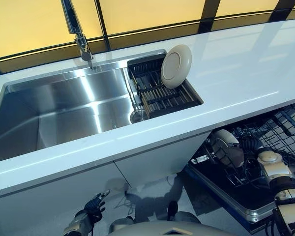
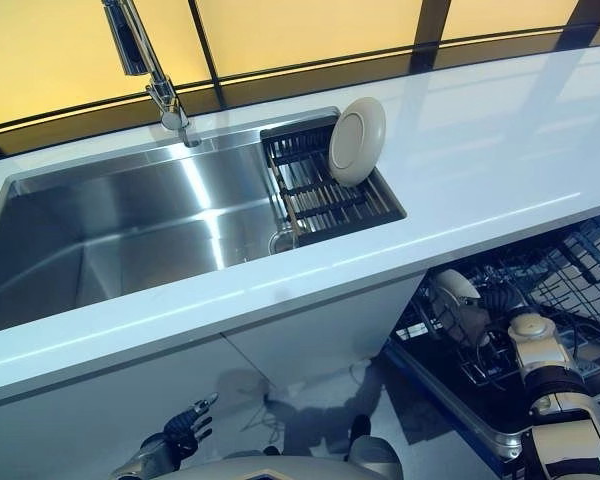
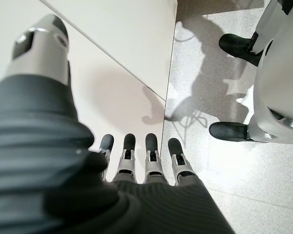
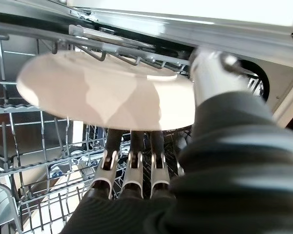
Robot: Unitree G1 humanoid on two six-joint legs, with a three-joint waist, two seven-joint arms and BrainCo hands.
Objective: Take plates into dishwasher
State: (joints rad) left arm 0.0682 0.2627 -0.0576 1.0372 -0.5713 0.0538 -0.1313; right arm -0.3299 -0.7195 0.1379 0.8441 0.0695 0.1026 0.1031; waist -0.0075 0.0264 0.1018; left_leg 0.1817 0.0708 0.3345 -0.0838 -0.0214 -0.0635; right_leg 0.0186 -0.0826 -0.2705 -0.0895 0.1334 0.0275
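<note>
A beige plate (image 1: 176,65) stands on edge in the black drying rack (image 1: 157,96) at the right end of the sink. My right hand (image 1: 249,144) is down in the open dishwasher and is letting go of a second beige plate (image 1: 227,147). In the right wrist view the plate (image 4: 107,95) lies across my fingers (image 4: 132,161) with the thumb on its rim, in the wire rack (image 4: 34,161). My left hand (image 1: 92,208) hangs low in front of the cabinet, open and empty, as the left wrist view (image 3: 136,156) shows.
A steel sink (image 1: 64,110) with a tall faucet (image 1: 77,34) is set in the white countertop (image 1: 246,69). White cabinet doors (image 1: 54,196) are below. The pulled-out dishwasher rack (image 1: 285,128) and the dishwasher door (image 1: 226,196) fill the lower right.
</note>
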